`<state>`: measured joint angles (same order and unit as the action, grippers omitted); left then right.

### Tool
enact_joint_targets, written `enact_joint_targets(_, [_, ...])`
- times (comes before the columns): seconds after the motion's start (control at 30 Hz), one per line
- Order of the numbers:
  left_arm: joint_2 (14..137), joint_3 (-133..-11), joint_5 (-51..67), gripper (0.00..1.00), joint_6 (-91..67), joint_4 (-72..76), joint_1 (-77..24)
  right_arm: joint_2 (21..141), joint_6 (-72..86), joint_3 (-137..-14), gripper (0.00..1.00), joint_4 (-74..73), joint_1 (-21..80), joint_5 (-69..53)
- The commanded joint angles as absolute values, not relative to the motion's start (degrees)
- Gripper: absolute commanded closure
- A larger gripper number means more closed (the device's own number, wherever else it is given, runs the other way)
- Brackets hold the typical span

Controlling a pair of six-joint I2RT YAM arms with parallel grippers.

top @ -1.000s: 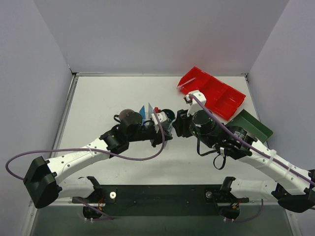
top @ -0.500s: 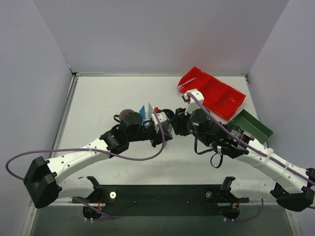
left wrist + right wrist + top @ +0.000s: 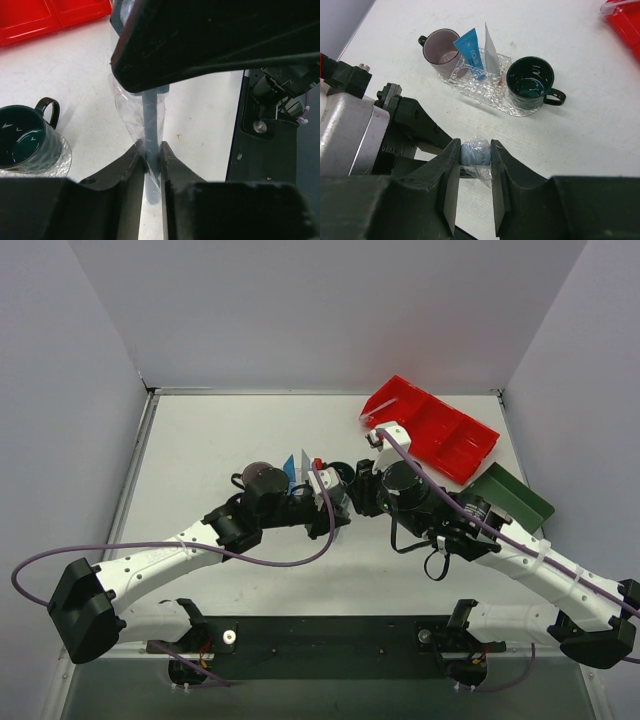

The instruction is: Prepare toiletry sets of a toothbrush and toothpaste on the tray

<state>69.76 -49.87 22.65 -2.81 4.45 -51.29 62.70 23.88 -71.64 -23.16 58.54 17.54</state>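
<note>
Both arms meet mid-surface (image 3: 220,440), just beside the mug end of the tray (image 3: 480,91). One toothbrush (image 3: 150,115), slim, blue-grey, in clear wrapping, is held between them and is not on the tray.

L tool (image 3: 151,150): jaws narrow, pinching the toothbrush stem, w/ the wrap bunched at the pinch point. In the L wrist view the R arm's dark body sits over the top of the stem.

R tool (image 3: 475,146): jaws narrow too. The wrapped end of the toothbrush fills the gap and both fingers (image 3: 451,172) press against its sides.

On the tray, per the R wrist view:
- The mauve cup (image 3: 441,47) stands at one end.
- The dark green mug (image 3: 531,82) stands at the other end, upright, handle pointing away from the cup.
- The blue tube (image 3: 470,52) and white tube (image 3: 491,47) stand on end side by side between cup and mug, tips up. The blue one is nearer the cup and the white one nearer the mug.

Red bin (image 3: 430,430) lies at the far R of the surface, well apart from the tray, w/ a dark green tray (image 3: 515,498) just beside it on the near side
</note>
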Motion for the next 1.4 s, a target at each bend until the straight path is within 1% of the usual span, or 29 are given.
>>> enact_joint_targets(0.0, [68.7,-52.9,22.3,0.49,-2.9,4.1,-50.9,61.6,22.6,-71.2,0.98,-20.6,58.5,19.8])
enact_joint_targets(0.03, [68.6,-53.6,21.6,0.40,-2.7,3.5,-50.7,61.4,21.4,-71.5,0.99,-20.4,58.4,20.4])
enact_joint_targets(0.1, [68.1,-54.1,21.3,0.27,-1.9,1.8,-50.2,61.1,19.3,-72.7,0.99,-20.4,58.4,21.3])
enact_joint_targets(0.23, [65.7,-54.9,22.9,0.21,-0.3,0.1,-47.7,60.6,12.9,-75.3,1.00,-20.4,58.5,26.4])
enact_joint_targets(0.37, [61.7,-54.1,22.7,0.16,-1.2,-1.7,-39.9,59.9,6.9,-76.8,1.00,-18.8,58.6,28.0])
enact_joint_targets(0.4, [60.3,-53.6,21.2,0.14,-1.7,-1.8,-34.9,59.7,4.9,-76.6,1.00,-18.0,58.7,27.9])
enact_joint_targets(0.47, [59.4,-53.4,18.1,0.11,-4.4,-2.6,-29.7,59.3,2.9,-75.8,1.00,-14.7,59.4,26.0])
enact_joint_targets(0.5, [59.0,-53.3,16.0,0.10,-5.9,-2.6,-23.4,59.2,1.3,-75.2,1.00,-13.4,59.7,24.9])
enact_joint_targets(0.57, [59.3,-53.0,14.4,0.09,-10.8,-2.7,-17.4,59.2,0.4,-73.0,1.00,-7.9,61.0,22.4])
enact_joint_targets(0.6, [59.8,-53.1,13.7,0.09,-12.5,-2.7,-12.8,59.2,-3.0,-72.1,1.00,-5.6,61.5,19.8])
enact_joint_targets(0.63, [60.2,-53.1,12.5,0.09,-14.0,-2.9,-10.5,59.4,-4.2,-70.2,1.00,-1.1,62.2,18.8])
enact_joint_targets(0.73, [60.9,-53.3,8.7,0.09,-16.3,-4.2,-7.2,61.8,-9.0,-69.0,1.00,5.6,64.4,15.4])
enact_joint_targets(0.83, [60.0,-52.8,6.2,0.09,-14.2,-4.7,-7.3,66.1,-13.9,-68.3,1.00,9.9,66.1,12.3])
enact_joint_targets(1.03, [59.2,-52.8,4.7,0.09,-12.2,-4.9,-7.2,76.8,-16.9,-71.5,1.00,12.4,67.0,7.3])
enact_joint_targets(1.23, [59.0,-53.1,4.5,0.09,-11.6,-5.3,-7.3,85.7,-21.4,-74.4,1.00,14.2,68.3,8.9])
enact_joint_targets(1.37, [58.7,-53.3,4.0,0.09,-11.3,-5.6,-7.3,87.8,-23.3,-75.9,1.00,14.9,69.0,10.9])
